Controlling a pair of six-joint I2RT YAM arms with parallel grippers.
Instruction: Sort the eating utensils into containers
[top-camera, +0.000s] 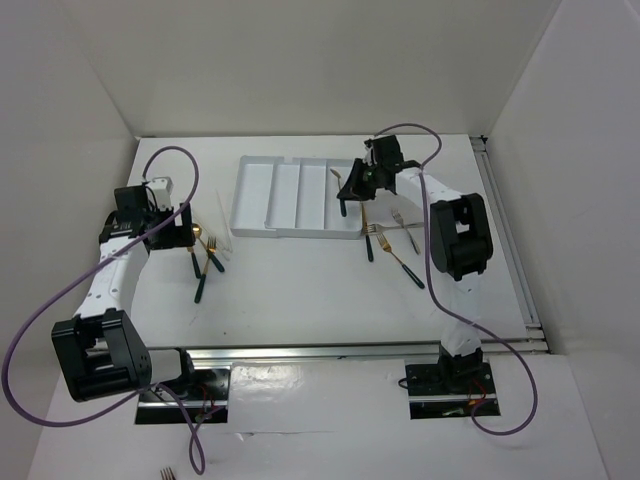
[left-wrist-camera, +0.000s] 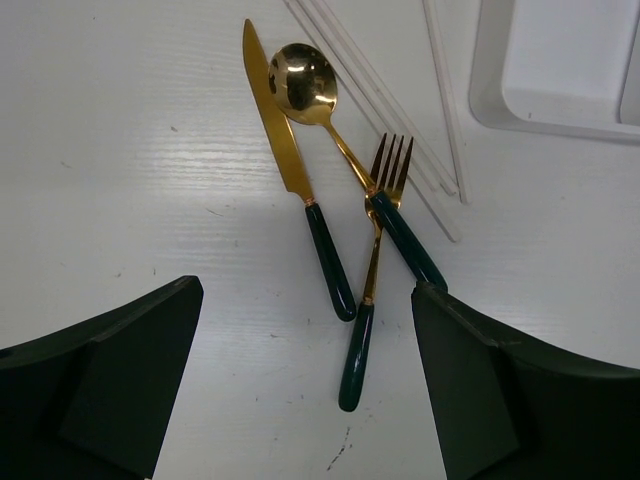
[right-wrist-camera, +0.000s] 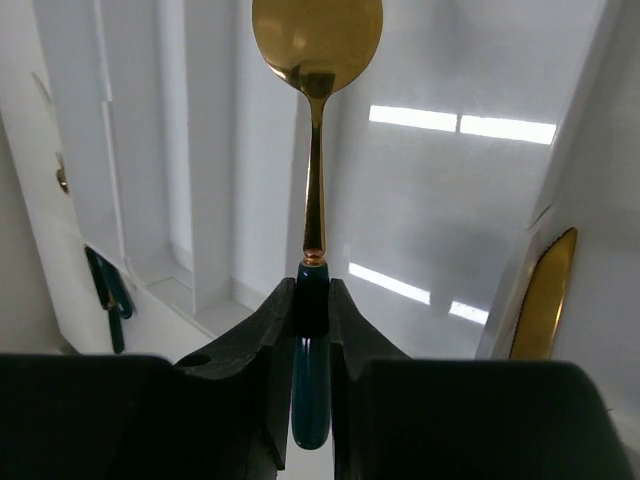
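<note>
My right gripper (right-wrist-camera: 311, 300) is shut on the teal handle of a gold spoon (right-wrist-camera: 316, 40), which it holds above the white tray's compartments (right-wrist-camera: 190, 150). In the top view that gripper (top-camera: 350, 190) hangs over the right end of the tray (top-camera: 262, 190). A gold knife blade (right-wrist-camera: 545, 295) shows past a tray wall on the right. My left gripper (left-wrist-camera: 310, 400) is open above the table. The end of a gold fork's handle (left-wrist-camera: 357, 360) lies between its fingers. A knife (left-wrist-camera: 290, 150) and a spoon (left-wrist-camera: 305, 80) lie just beyond.
Thin white sticks (left-wrist-camera: 390, 110) lie between the left-hand utensils and the tray corner (left-wrist-camera: 560, 70). Right of the tray lie a gold fork (top-camera: 369, 243) (top-camera: 400, 262) and two silver forks (top-camera: 404, 228). Dark handles (right-wrist-camera: 105, 290) show past the tray's rim in the right wrist view.
</note>
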